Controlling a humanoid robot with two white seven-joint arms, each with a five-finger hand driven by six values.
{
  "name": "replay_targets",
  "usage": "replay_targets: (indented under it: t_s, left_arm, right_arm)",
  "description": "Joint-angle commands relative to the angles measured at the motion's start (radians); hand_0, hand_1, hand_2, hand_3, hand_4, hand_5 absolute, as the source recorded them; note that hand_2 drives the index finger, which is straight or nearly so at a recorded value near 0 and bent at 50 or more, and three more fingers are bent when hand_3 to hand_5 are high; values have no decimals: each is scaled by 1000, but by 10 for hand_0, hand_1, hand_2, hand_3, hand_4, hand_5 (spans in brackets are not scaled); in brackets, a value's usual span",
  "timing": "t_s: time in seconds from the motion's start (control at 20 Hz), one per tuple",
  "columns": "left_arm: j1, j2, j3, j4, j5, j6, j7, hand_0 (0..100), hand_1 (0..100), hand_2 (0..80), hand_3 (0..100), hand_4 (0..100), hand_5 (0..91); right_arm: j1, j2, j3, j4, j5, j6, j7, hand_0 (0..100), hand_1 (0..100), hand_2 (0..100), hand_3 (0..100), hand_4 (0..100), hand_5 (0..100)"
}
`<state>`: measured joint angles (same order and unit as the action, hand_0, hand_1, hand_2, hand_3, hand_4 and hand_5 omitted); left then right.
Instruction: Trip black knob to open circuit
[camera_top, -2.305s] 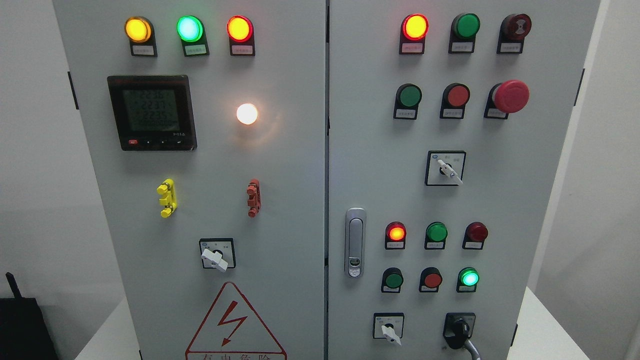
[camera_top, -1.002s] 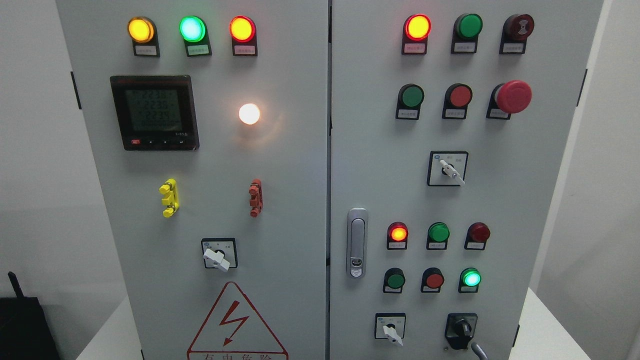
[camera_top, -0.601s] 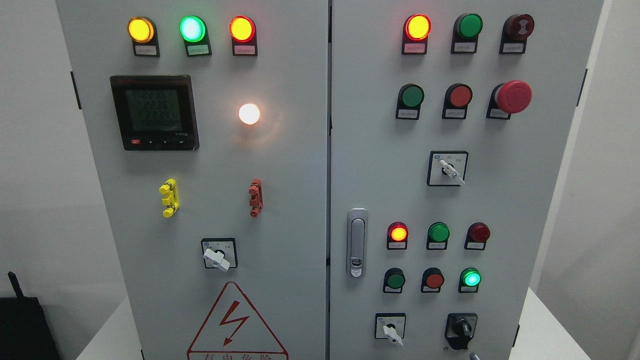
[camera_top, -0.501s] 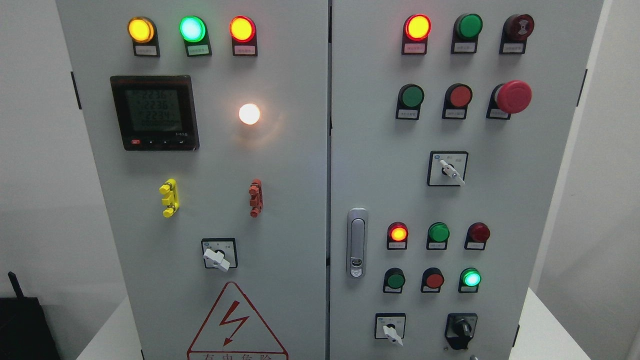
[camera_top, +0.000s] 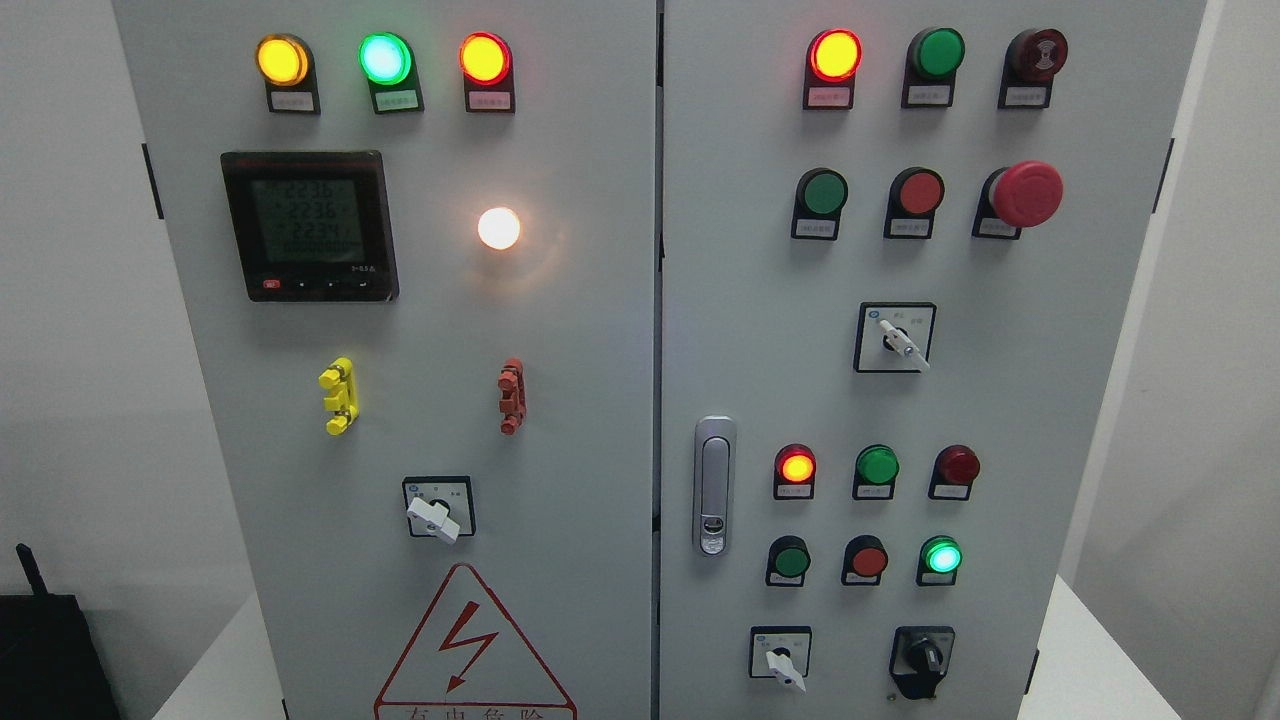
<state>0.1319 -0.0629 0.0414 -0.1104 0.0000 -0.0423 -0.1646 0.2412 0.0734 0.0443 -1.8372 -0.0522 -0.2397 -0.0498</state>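
Neither robot hand shows anywhere in the head view, so how open their fingers are cannot be told; nearest the camera, along the bottom edge, the black knob (camera_top: 922, 660) sits at the lower right of the right cabinet door (camera_top: 1060, 420), its grip pointing roughly downward and a little to the right, though the angle is hard to judge so close to the edge; just to its left is a small white-handled selector (camera_top: 779, 657) in a black-framed plate; on the left cabinet door (camera_top: 590, 420) the red warning triangle (camera_top: 473, 650) with its lightning bolt runs off the bottom; at the far lower left a black object (camera_top: 45, 655) stands on the white surface beside the cabinet; higher up, a lit green lamp (camera_top: 941, 556) sits right of an unlit green button and a red one, under an unlit red lamp (camera_top: 796, 467); the silver door latch (camera_top: 712, 485) lies by the seam between the doors; on the left door a white selector (camera_top: 434, 512) sits below a yellow clip (camera_top: 337, 395) and a red clip (camera_top: 511, 395); above them glow a white lamp (camera_top: 498, 228) and the digital meter (camera_top: 308, 225); on the right door stands the red mushroom button (camera_top: 1027, 194); farthest, along the top, shine yellow, green and red lamps.
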Motion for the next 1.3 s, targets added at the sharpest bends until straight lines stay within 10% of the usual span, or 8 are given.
replay_targets:
  t_s: [0.0,0.6,1.25]
  left_arm:
    - [0,0,0,0,-23,2,0,120,389,0,0,0,0]
    - [0,0,0,0,-23,4,0,120,389,0,0,0,0]
    - [0,0,0,0,-23,4,0,120,389,0,0,0,0]
  right_arm:
    - [35,0,6,-40,0,-9,2,0,0,0,368,291,339]
    - [84,-3,8,-42,0,-36,19,0,0,0,114,32,84]
    - [84,-3,8,-40,0,-36,21,0,0,0,73,0,23]
